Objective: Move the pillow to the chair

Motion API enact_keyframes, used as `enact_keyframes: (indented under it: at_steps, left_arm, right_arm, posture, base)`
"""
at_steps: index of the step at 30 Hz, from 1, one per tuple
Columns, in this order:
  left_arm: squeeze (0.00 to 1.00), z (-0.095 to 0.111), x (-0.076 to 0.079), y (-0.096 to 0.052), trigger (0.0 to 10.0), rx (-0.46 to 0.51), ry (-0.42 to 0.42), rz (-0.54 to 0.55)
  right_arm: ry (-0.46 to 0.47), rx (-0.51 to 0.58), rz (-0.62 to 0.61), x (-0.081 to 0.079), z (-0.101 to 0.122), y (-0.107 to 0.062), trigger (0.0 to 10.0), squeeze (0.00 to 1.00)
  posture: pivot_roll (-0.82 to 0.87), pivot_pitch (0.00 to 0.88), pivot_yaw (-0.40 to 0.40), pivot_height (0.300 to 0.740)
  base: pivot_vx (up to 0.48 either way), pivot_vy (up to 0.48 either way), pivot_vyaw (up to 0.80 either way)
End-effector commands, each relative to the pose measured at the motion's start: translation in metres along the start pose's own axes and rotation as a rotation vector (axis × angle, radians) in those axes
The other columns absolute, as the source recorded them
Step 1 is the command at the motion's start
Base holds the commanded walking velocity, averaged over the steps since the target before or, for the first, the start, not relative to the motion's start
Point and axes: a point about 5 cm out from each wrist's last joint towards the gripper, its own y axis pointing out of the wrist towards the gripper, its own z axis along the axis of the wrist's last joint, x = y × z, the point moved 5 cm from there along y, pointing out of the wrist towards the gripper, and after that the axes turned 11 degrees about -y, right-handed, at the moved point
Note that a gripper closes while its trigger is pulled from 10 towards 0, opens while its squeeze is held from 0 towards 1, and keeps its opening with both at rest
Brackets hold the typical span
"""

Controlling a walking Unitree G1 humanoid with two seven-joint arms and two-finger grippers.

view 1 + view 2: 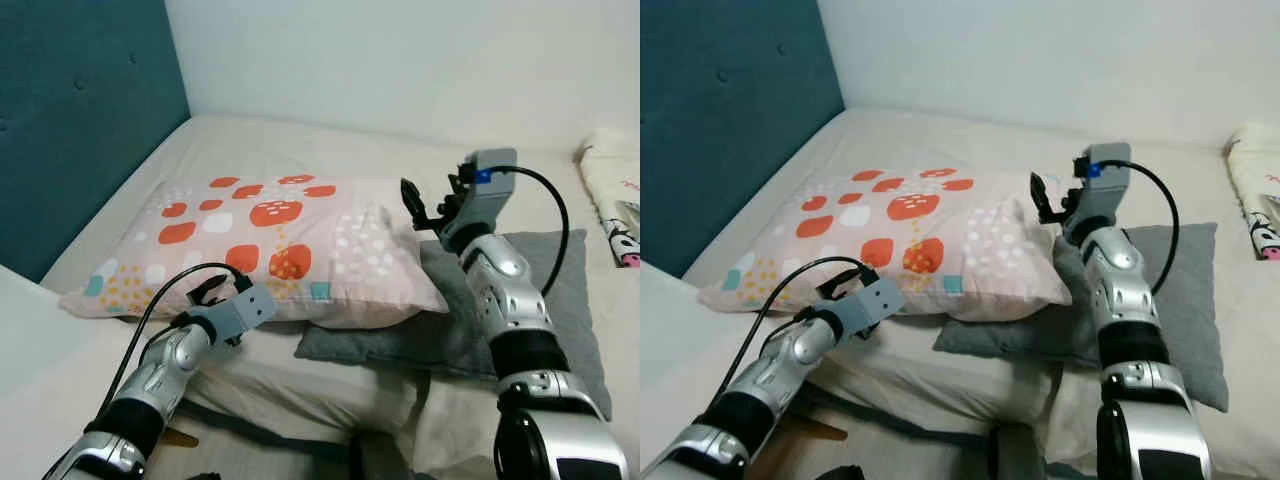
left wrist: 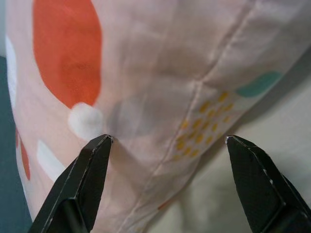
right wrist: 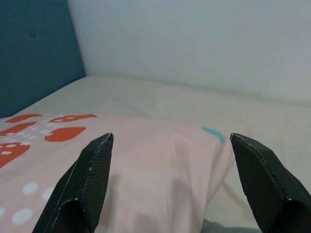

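Pillow (image 1: 265,250) on bed (image 1: 300,135), partly over grey cushion (image 1: 540,300). L pincer (image 2: 165,145) spread at pillow's near edge. R pincer (image 3: 170,145) spread, above far corner.

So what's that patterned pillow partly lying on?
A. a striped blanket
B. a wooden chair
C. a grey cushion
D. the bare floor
C: the pillow overlaps a flat grey cushion on the bed, its right end resting on the cushion's edge.
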Motion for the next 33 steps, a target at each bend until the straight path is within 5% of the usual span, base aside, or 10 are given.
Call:
enact_keyframes:
  at_steps: [1,5,21,29,31,33]
  left_arm:
    - [0.00,-0.006,-0.003,-0.003,10.0,-0.006,0.008,0.023]
    - [0.00,0.005,-0.019,0.003,10.0,0.059,-0.001,0.106]
    - [0.00,0.009,-0.006,0.018,10.0,0.030,-0.082,0.106]
    - [0.00,0.018,-0.065,0.018,10.0,0.059,-0.021,0.346]
    - [0.00,0.022,-0.093,0.014,10.0,0.070,0.018,0.455]
    - [0.00,0.023,-0.099,0.013,10.0,0.070,0.029,0.476]
  right_arm:
    - [0.018,0.004,-0.006,0.002,0.002,-0.003,10.0,0.00]
    - [0.037,0.027,0.014,-0.006,0.013,-0.003,10.0,0.00]
    - [0.051,0.053,0.061,-0.016,0.043,-0.006,10.0,0.00]
    - [0.098,0.089,0.109,-0.031,0.056,-0.014,10.0,0.00]
    - [0.115,0.094,0.137,-0.041,0.059,-0.020,10.0,0.00]
    - [0.120,0.092,0.145,-0.045,0.060,-0.023,10.0,0.00]
  posture:
    - [-0.07,0.097,-0.005,0.505]
    - [-0.09,0.131,-0.003,0.505]
    - [-0.14,0.198,-0.022,0.505]
    - [-0.16,0.225,-0.022,0.505]
    - [-0.16,0.240,-0.020,0.505]
    - [-0.16,0.243,-0.020,0.505]
  base:
    - [0.000,0.000,0.00]
    - [0.000,0.000,0.00]
    - [0.000,0.000,0.00]
    - [0.000,0.000,0.00]
    - [0.000,0.000,0.00]
    - [0.000,0.000,0.00]
